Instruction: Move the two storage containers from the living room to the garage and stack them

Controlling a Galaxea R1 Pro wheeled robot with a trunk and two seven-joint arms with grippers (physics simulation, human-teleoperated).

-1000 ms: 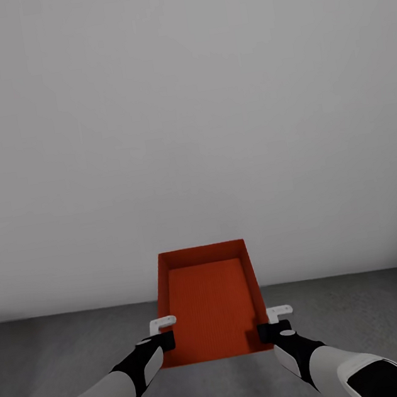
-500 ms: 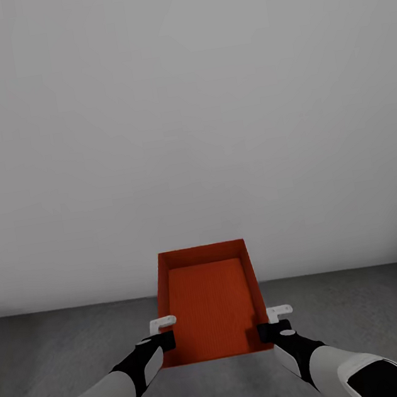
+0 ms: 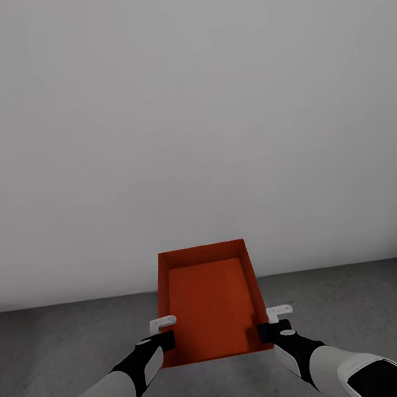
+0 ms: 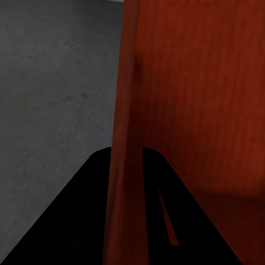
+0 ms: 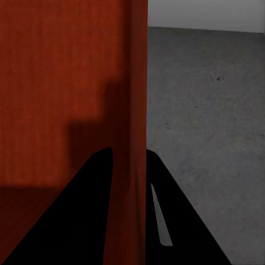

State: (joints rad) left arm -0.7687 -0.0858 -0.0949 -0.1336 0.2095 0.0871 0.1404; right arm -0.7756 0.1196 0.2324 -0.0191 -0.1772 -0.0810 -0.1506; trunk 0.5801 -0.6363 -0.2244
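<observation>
One red-orange rectangular open-top plastic bin (image 3: 209,302), thin walls, ribbed bottom, empty. It's level, long side running away toward the far grey-white wall, above dark grey concrete floor (image 3: 55,347).

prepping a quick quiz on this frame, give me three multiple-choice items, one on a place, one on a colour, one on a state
1. Where does each gripper hold the storage container?
A. on a side wall near its near end
B. on its far wall
C. under its base

2. What colour is the floor?
A. light wood
B. dark grey
C. green

3. How does the left gripper stand?
A. wide open, apart from the bin
B. shut on the bin's wall
C. resting on the floor

Key: 1 A, the head view shows the left and right gripper there; 2 B, mottled grey concrete; 3 B, the left wrist view shows the wall between its fingers.
</observation>
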